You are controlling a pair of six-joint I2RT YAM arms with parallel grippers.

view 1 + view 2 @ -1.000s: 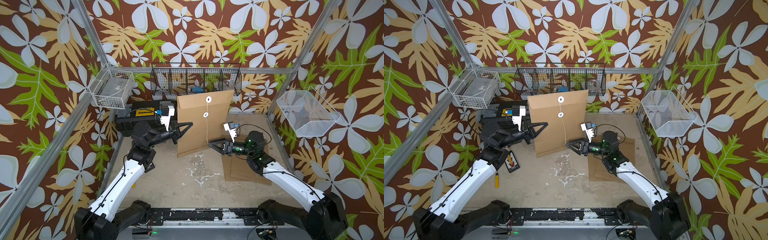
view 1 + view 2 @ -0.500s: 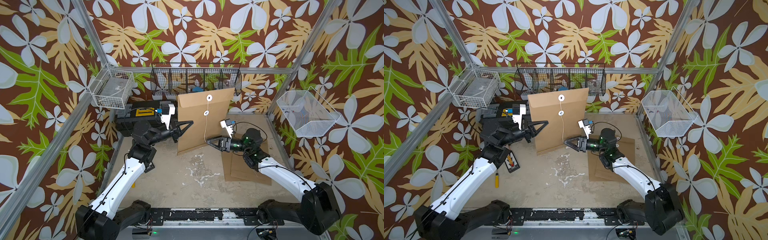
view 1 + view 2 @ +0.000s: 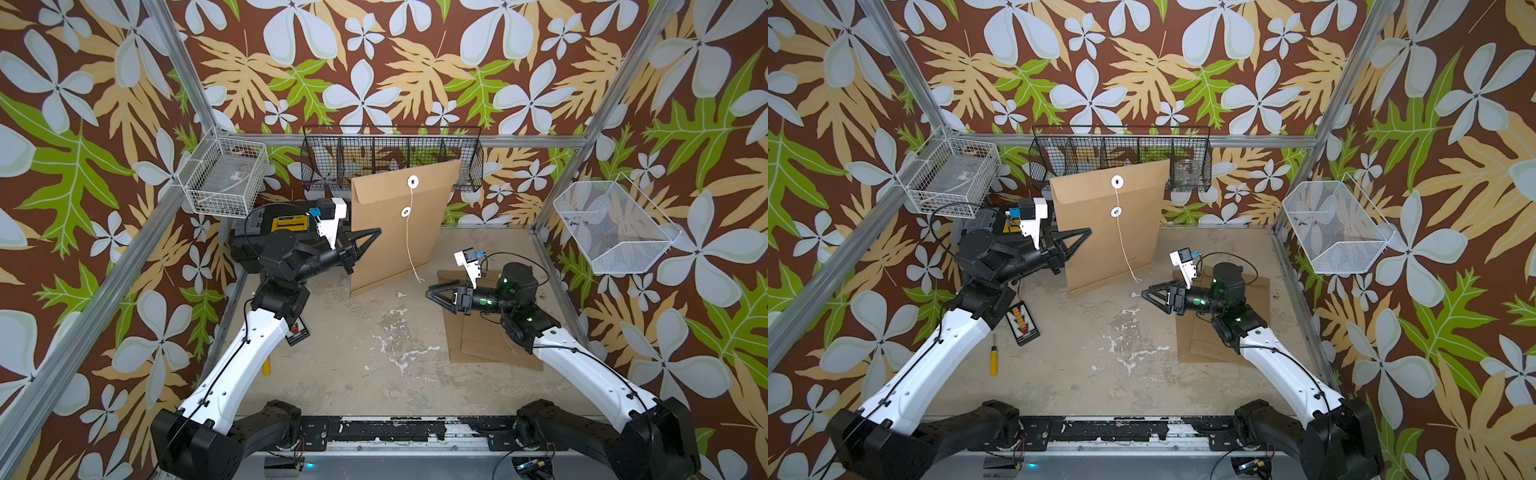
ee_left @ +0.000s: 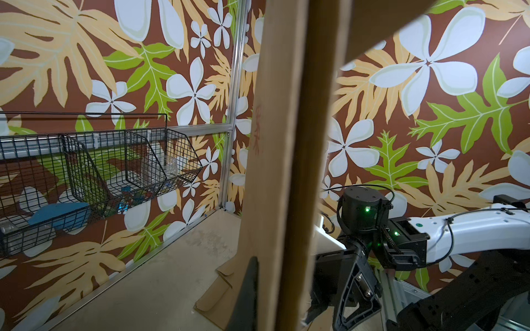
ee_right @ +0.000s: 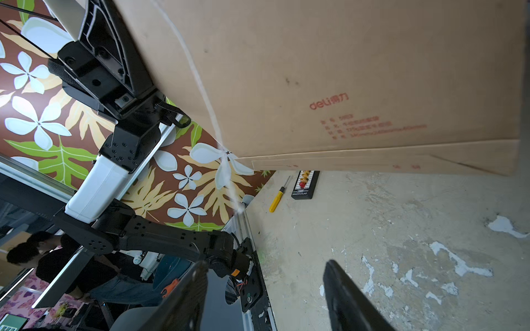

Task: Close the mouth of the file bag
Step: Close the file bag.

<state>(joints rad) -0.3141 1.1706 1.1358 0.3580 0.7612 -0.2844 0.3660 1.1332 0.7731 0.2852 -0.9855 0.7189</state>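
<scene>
The file bag [image 3: 390, 232] is matt brown kraft paper, smooth with faint creases and red print near its lower edge. Its 2 closure discs [image 3: 412, 181] look like white card, and its string [image 3: 409, 245] is pale thread. The surface [image 3: 374, 353] is rough, dull beige with white chipped patches. The left claw [image 3: 376, 232] and right claw [image 3: 429, 291] are matt black plastic, and the arm shells [image 3: 257, 345] are glossy white plastic. The black basket [image 3: 390, 145] and the square white basket [image 3: 226, 183] are coated metal wire. The frame posts [image 3: 185, 75] are satin bare metal. The screwdriver [image 3: 993, 361] has a shiny yellow plastic handle.
</scene>
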